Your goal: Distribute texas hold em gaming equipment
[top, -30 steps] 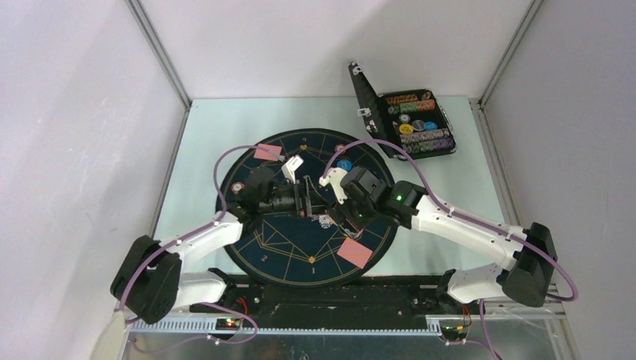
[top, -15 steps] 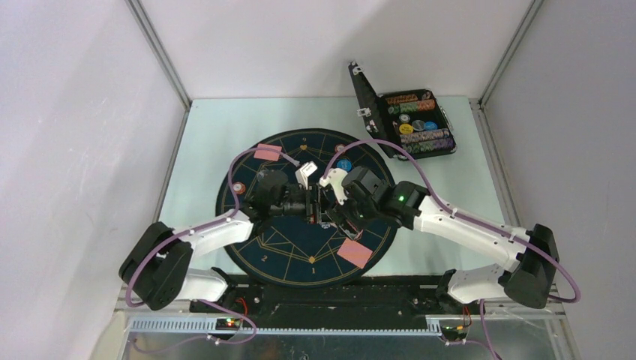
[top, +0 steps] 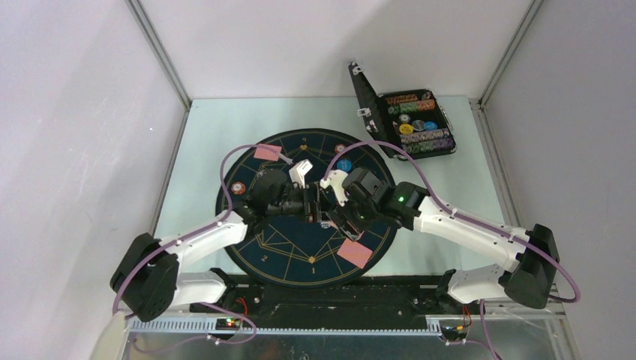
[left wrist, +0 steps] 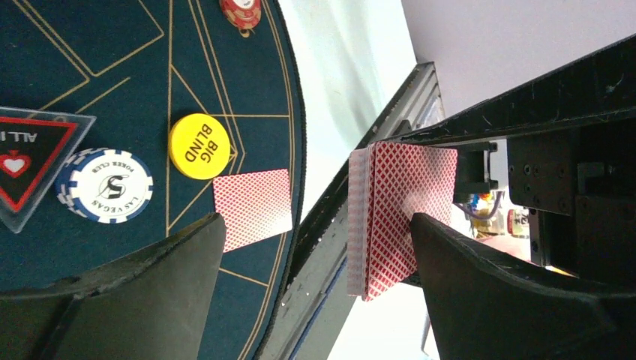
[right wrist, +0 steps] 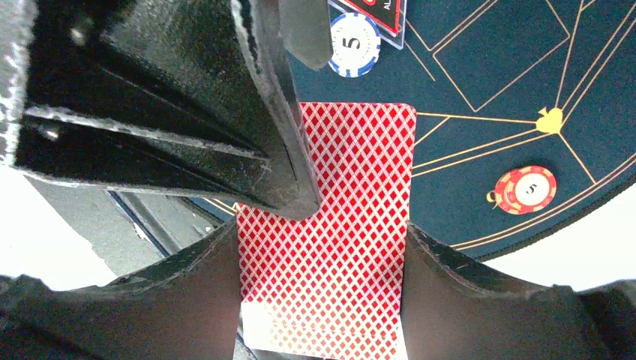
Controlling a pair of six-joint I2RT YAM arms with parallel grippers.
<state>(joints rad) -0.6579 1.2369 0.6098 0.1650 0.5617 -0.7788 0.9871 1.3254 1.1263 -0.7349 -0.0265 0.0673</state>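
Starting at the left rim of the round, felt-like mat (top: 292, 244), dark blue with thin gold lines on the pale worktop (top: 195, 150): an orange-red disc (top: 238, 187) lies flat. Farther back a single card (top: 266, 153) lies pink back up, its long axis running roughly left to right.

Moving in, the left gripper (left wrist: 315, 225) hangs over the middle of the mat, black fingers spread wide, nothing clamped. Between those fingers stands the deck (right wrist: 337, 187), a squared rectangular stack with a red diamond-lattice back and white edges, lifted clear of the mat. It sits nearer one left finger than the other. In the right wrist view a left finger crosses the deck's back, though I cannot tell whether it touches.

The right gripper (right wrist: 322, 240) is clamped on that deck, one finger on each long edge. So the long axis runs straight out along the fingers, and the far short end juts past their tips.

On the mat below lie a clear triangular marker (left wrist: 22, 161) with a red border, a short stack of blue-and-white discs (left wrist: 105, 185) just beside it, and a smooth yellow disc (left wrist: 199, 146) lettered BIG BLIND.

Right of the grippers, a blue disc (top: 344, 165) sits on the far side. On the near side a second card (top: 355, 253) lies back up at the mat's near-right rim, its long axis slanting. Far right, the black hinged case (top: 415, 124) stands open.
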